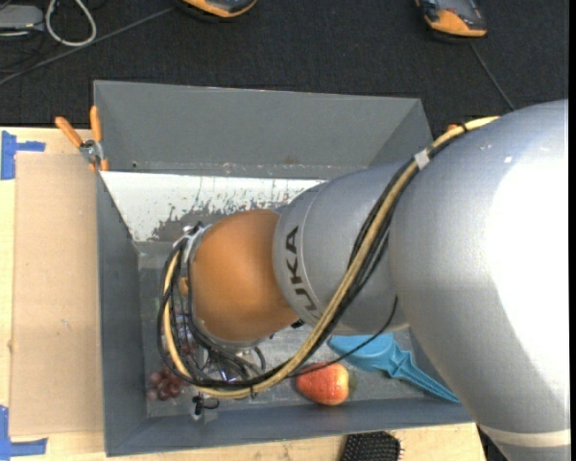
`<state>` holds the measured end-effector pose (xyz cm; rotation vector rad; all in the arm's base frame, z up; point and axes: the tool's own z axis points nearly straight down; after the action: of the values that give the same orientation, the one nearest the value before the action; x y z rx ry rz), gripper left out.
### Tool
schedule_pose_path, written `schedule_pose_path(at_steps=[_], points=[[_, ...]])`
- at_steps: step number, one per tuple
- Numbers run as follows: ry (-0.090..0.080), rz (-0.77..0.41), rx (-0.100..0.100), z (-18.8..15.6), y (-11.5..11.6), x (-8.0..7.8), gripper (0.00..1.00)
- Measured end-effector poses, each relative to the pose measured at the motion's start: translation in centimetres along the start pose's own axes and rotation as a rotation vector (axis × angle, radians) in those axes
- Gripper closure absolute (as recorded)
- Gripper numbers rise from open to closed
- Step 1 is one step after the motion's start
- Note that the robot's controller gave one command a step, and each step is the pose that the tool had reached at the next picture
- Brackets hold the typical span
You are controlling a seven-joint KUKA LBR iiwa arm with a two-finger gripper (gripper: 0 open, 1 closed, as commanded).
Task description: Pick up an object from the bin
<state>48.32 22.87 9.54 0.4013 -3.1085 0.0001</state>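
Cables (178, 339) and an orange cover (232, 275) on the wrist of the arm (461, 267) hide most of the gripper (204, 400). It hangs low over the floor of the bin (259, 128), toward the near left corner. Whether it is open or closed cannot be told, and nothing can be seen in its hold.

Closest to it is a small dark red cluster (161, 384), perhaps toy grapes, lying just beside it in the near left corner. A red and orange apple (324, 384) sits along the near edge, a little toward the middle. A blue plastic tool (396, 361) lies beyond the apple toward the near right corner, partly under the arm.

The cluster looks light and lumpy. It would probably give uneven purchase, so closing across its thickest part seems safest.

The apple looks rounder and heavier, with a smooth skin that could slip or roll. It would best be taken squarely across its widest part, coming straight down from above.

The blue tool appears stiff and light. Its narrow pointed end would be the easier place to pinch.
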Motion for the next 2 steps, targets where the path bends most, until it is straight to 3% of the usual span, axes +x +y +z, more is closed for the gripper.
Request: schedule_pose_path(at_steps=[1, 2], points=[[-0.001, 0.010, -0.002, 0.90, -1.76, -0.72, 0.00], [-0.007, -0.298, -0.002, 1.24, -2.70, -1.10, 0.00]])
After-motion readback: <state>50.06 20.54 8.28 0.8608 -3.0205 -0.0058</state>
